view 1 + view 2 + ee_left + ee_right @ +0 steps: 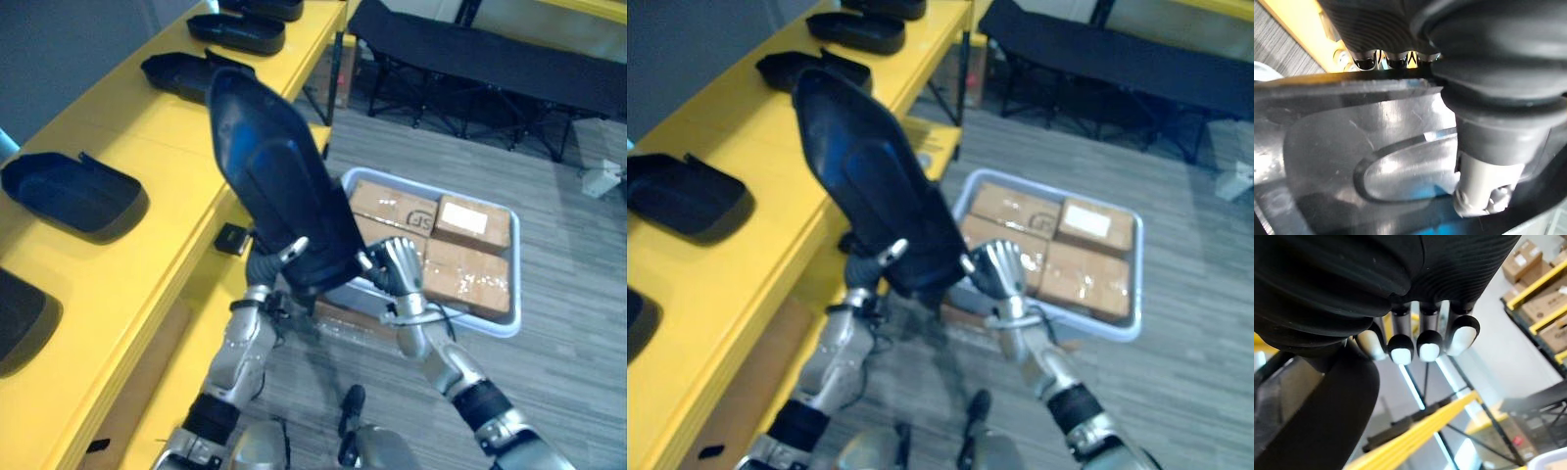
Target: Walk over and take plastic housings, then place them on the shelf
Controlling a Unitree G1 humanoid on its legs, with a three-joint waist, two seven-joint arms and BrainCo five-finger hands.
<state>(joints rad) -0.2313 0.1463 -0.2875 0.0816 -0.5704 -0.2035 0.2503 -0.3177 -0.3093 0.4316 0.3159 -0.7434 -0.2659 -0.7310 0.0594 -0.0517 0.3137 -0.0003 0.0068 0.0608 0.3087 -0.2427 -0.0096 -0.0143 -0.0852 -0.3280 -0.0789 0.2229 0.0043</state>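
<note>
While the left robot hand [272,262] grips the lower end of a dark housing [279,181], fingers curled over its rim, the right robot hand [397,269] clamps the opposite edge with curled fingers and thumb. The housing rises tilted above both hands, beside the yellow shelf [162,171] bearing more housings [73,196]. Beyond the right robot hand lies a tray [495,328] of boxes [470,223].
</note>
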